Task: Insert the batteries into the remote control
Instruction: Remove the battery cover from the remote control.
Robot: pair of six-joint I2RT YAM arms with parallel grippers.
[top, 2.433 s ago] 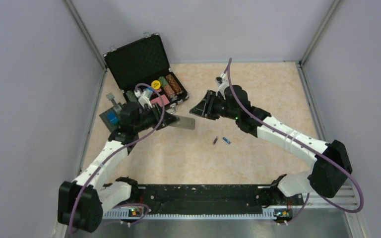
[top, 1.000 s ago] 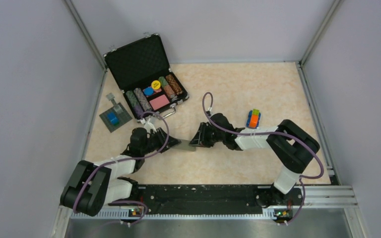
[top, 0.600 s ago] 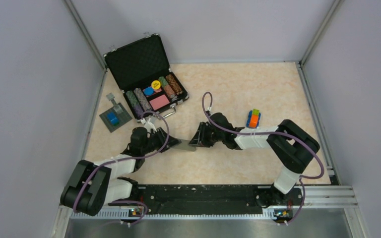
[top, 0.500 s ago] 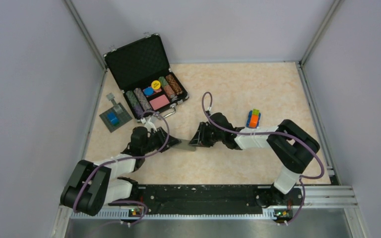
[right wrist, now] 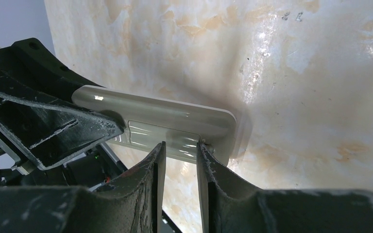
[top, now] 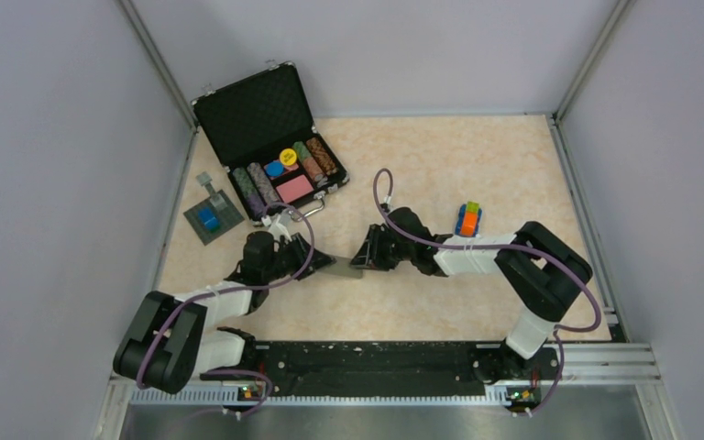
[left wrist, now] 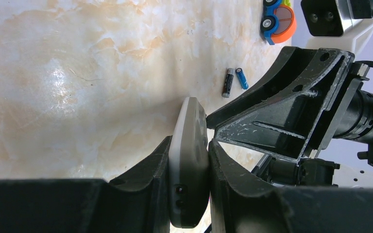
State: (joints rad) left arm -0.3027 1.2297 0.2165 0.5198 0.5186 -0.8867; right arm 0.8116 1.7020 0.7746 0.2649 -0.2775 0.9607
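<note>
Left gripper (left wrist: 189,143) clamps the remote (left wrist: 193,116) roughly flat, back up, mid-desk. Right gripper (right wrist: 180,145) has a narrow gap, tips on the remote's back; can't tell if it grips. Batteries (left wrist: 228,82) lie loose nearby.

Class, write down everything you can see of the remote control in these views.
The remote control is a slim, pale grey slab of glossy plastic with rounded corners, held roughly flat, back up. The left gripper clamps one end across its two flat faces. Its back shows a rectangular battery cover, apparently closed; the right gripper sets its fingertips against that cover.
</note>
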